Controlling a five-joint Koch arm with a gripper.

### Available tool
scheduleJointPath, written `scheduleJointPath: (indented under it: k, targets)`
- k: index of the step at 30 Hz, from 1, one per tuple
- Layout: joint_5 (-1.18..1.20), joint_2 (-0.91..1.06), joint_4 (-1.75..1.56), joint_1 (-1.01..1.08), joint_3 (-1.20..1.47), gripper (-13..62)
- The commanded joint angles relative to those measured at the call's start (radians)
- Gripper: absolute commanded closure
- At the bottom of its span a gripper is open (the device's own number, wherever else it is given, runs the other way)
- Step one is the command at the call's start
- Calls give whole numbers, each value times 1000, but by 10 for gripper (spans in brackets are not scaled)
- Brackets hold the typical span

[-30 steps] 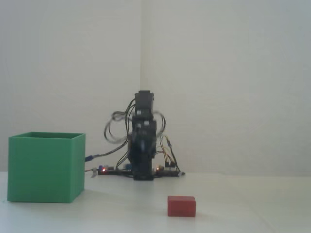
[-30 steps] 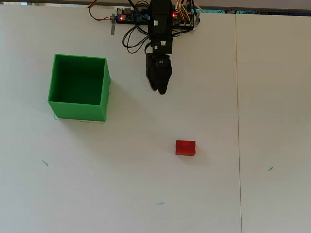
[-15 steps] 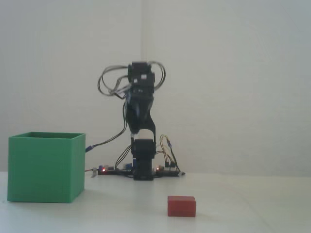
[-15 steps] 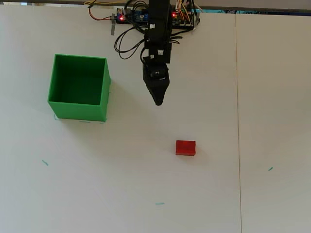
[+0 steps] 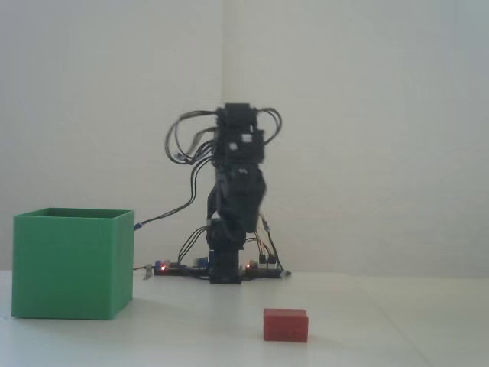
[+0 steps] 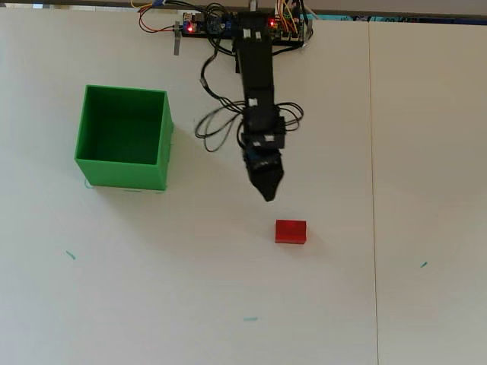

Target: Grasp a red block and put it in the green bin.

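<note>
Arm swings out, gripper (image 6: 268, 195) now near the red block (image 6: 291, 231); jaw state unreadable, grasp not begun.

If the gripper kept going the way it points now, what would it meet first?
Probably bare white table just short of the small red rectangular block; the black gripper aims slightly left of it overhead. Height is unclear.

Gripper (image 6: 268, 194): one dark pointed tip seen overhead, jaws not separable; in the fixed view (image 5: 229, 229) merged with the dark arm, blurred. Green bin (image 5: 72, 264): floor hidden behind near wall in the fixed view. Electronics board (image 6: 243, 24) at table's far edge: partly covered by arm base, possibly cropped by top edge.
</note>
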Motion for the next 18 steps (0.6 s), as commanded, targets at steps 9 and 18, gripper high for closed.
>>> scheduleJointPath:
  k: [9,18]
  targets:
    - [-336,-44,-17,-18,-314,134]
    - [-213,-238,51,-31,-324,134]
